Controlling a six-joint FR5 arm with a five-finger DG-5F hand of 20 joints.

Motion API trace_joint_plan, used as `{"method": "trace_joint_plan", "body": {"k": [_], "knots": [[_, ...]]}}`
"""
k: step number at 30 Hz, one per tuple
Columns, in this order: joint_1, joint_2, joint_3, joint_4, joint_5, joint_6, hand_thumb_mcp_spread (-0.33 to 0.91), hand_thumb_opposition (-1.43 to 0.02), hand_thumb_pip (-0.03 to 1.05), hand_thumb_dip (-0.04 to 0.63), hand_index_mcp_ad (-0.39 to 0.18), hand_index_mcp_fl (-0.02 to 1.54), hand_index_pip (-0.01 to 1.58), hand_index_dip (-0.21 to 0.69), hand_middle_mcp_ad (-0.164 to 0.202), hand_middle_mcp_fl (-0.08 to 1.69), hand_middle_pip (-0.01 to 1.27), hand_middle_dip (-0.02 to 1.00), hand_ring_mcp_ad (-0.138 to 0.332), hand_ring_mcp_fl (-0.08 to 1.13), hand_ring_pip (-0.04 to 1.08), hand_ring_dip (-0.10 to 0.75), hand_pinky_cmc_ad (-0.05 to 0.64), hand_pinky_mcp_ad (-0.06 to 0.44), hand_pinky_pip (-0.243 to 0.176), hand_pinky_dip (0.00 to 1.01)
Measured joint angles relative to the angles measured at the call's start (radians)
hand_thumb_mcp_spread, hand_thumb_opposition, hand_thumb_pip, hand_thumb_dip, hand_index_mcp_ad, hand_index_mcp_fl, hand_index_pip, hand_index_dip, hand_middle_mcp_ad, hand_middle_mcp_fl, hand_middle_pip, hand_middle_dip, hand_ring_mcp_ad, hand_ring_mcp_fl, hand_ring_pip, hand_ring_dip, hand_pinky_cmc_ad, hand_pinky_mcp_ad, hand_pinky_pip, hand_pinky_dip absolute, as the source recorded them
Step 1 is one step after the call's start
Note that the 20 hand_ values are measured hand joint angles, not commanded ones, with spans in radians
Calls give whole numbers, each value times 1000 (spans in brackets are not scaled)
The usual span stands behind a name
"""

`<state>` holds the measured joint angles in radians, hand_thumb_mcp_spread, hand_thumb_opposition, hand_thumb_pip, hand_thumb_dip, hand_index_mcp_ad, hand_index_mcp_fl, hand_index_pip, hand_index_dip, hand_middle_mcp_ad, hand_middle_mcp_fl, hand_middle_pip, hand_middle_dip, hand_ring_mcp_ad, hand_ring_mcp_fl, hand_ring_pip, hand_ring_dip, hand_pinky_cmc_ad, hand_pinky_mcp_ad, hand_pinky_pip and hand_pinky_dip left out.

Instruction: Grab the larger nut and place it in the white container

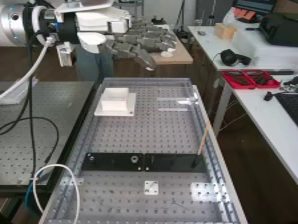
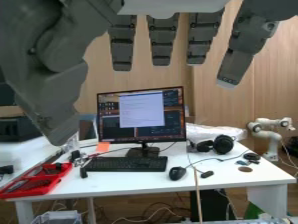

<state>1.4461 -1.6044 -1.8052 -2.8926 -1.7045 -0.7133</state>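
The robot hand [image 1: 143,41] is positioned above the far end of the perforated metal counter [image 1: 130,132], raised well clear of the surface. Its fingers [image 2: 161,42] are extended and spaced apart; the hand is open and has hold of nothing. The white container [image 1: 115,97] stands upright on a flat white plate [image 1: 129,111] at the far left part of the perforated counter, apart from the hand. Its contents cannot be determined. A flat black bar [image 1: 169,163] lies across the counter, nearer the high view's camera than the container. The smaller nut [image 1: 91,158] stands near the left end of the bar; the larger nut stands to the right of it. A thin wooden stick [image 1: 203,139] is tilted, with its lower end at the right part of the bar. A small white plate with holes [image 1: 151,188] lies on the near side of the bar. On the separate white counter [image 2: 219,177], a monitor [image 2: 141,115] stands upright behind a keyboard [image 2: 126,164]. A mouse [image 2: 177,173] lies just beside the keyboard. Headphones [image 2: 223,144] and a red tray [image 2: 41,182] also rest on this counter.
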Motion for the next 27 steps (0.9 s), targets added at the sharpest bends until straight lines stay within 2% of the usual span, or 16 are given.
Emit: {"method": "trace_joint_plan", "body": {"k": [11,27], "knots": [[29,35,-15,-8,59,-5,166,-810,695,199,-138,23,403,-10,68,-10,122,253,157,2,94,157,363,312,-110,721],[28,28,8,-27,71,-24,166,-810,689,197,-138,19,393,-10,68,-12,122,253,154,2,94,157,379,312,-110,705]]}}
